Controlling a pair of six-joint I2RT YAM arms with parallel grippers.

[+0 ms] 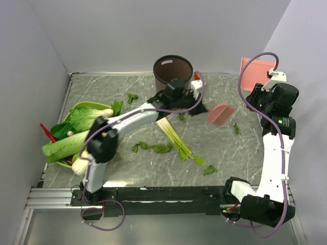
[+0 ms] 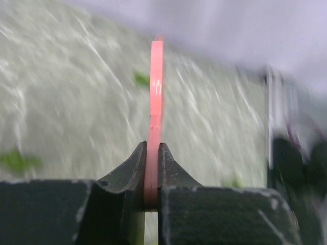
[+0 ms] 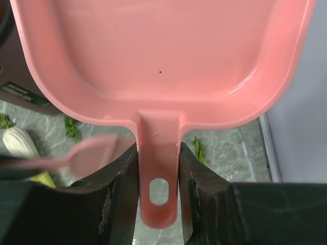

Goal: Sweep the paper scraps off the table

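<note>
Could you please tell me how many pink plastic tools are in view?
2: a pink plastic dustpan in the right gripper, and a flat pink hand brush in the left gripper; others could be hidden.

— What colours are you carrying?
— A glossy salmon-pink plastic dustpan (image 3: 163,56) with one tiny dark speck, in my black right gripper (image 3: 157,150). A thin flat pink hand brush in my black left gripper (image 2: 152,148).
— And below?
— The flat marble-patterned table (image 1: 245,148), grey-green with pale veins, under small ragged dark-green paper scraps (image 1: 162,148). The round bin (image 1: 158,75) is dark brown.
</note>
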